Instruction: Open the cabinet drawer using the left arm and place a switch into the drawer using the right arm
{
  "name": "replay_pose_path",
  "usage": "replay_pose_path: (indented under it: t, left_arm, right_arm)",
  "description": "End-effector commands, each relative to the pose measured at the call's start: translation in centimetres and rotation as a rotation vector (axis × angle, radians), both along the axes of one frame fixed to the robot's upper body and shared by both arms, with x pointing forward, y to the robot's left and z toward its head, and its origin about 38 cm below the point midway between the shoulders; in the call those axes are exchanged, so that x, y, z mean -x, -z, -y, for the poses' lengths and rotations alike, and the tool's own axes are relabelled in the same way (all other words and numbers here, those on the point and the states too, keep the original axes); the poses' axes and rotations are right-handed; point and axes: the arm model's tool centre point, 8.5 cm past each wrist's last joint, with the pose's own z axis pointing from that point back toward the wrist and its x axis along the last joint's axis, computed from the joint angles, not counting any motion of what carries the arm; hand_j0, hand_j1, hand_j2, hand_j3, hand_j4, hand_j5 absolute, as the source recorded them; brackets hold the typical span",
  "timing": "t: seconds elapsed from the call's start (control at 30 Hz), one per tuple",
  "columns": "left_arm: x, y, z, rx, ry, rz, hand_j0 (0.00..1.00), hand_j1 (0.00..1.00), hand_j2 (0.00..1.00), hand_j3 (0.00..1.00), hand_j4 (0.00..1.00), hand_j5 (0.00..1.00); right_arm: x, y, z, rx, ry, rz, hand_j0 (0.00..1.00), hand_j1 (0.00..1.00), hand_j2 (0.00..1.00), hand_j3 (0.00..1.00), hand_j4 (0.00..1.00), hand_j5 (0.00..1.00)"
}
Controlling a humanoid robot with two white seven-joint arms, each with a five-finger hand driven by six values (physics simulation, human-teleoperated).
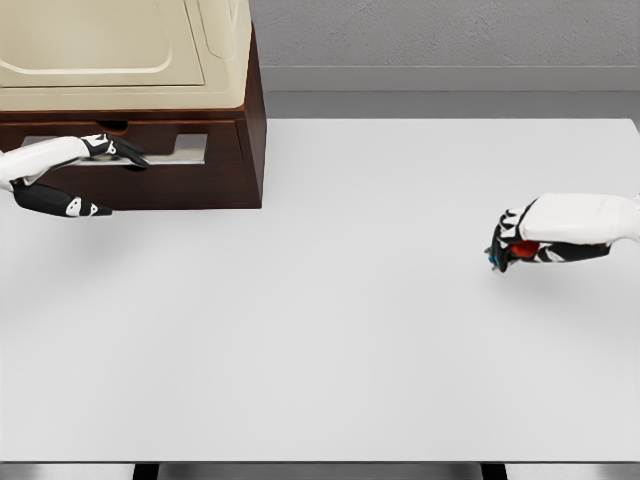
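White tabletop [330, 350] fills the near part of the head view, bare across its front and middle, with its front edge showing just above the bottom of the picture. Farther back on the right side, the right hand [512, 244] comes in from the right edge on its white forearm and sits low over the table, its dark fingers curled around the switch [522, 248], a small item of which only a red patch and a bit of blue at the fingertips can be seen; the rest of it is hidden inside the grasp. Whether the hand or the switch touches the table surface cannot be told. Well apart from it, at the far left, the left hand [112, 150] reaches in from the left edge to the front of the drawer [150, 165], a dark brown panel in the lower part of the cabinet [252, 110]. Its upper fingers stretch out at the pale recessed handle slot [185, 150], not closed on it, while the thumb juts out lower down in front of the panel. The drawer front looks flush with the cabinet body. Above the brown base sits a cream-coloured upper section [120, 45], and behind everything runs a grey wall [450, 35].
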Motion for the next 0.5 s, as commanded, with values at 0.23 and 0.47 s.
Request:
replay_pose_path:
  t: [0.23,0.47]
  left_arm:
    - [0.2,-0.2,0.1,0.017,0.006,-0.003,0.76,0.76,0.76,0.76,0.76,0.76]
    - [0.4,-0.2,0.5,0.022,0.022,-0.002,0.76,0.76,0.76,0.76,0.76,0.76]
  right_arm:
    - [-0.9,-1.4,-3.5,-0.064,-0.072,0.041,0.47,0.47,0.47,0.47,0.47,0.47]
    - [-1.7,-2.3,-5.3,-0.101,-0.106,0.071,0.47,0.47,0.47,0.47,0.47,0.47]
